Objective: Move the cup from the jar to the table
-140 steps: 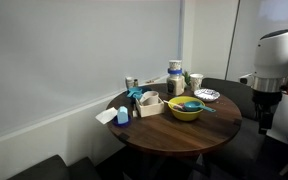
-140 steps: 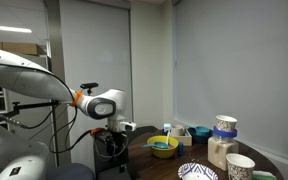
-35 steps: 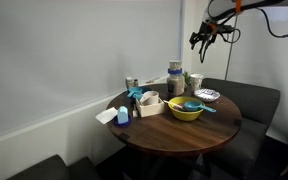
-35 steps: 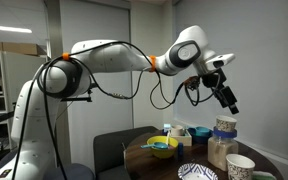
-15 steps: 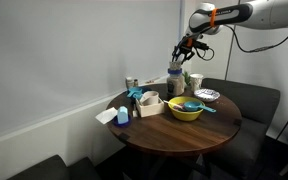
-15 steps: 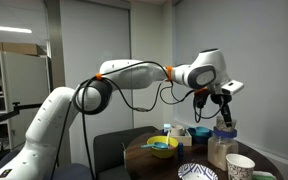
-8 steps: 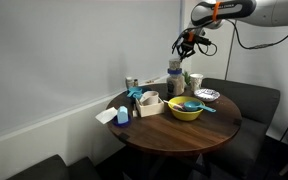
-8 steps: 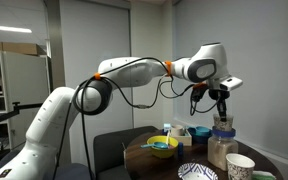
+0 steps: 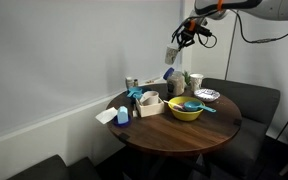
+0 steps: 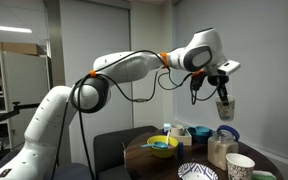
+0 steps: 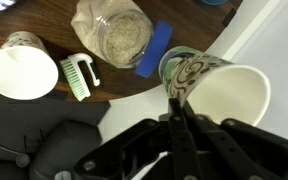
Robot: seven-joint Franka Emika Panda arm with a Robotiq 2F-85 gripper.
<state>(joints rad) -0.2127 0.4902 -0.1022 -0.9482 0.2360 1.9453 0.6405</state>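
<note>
Wrist view: cup off jar, high near desk edge

Claw [image 11: 174, 104] is clamped on the cup [image 11: 224, 92] rim, a thin pinch. Cup hangs in the air, slightly tilted, above and beside the jar [image 11: 124, 35], not touching it. Risks: cup slips from the pinch, lands past the desk [image 9: 166, 128] edge, or hits the mug [image 11: 22, 72] on the crowded top. Arm [image 10: 134, 62] reaches high, wrist pointing down.

Arm [image 10: 134, 63] high, jaws apparently clamped

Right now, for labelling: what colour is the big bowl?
Yellow bowl, clearest in an exterior view.
</note>
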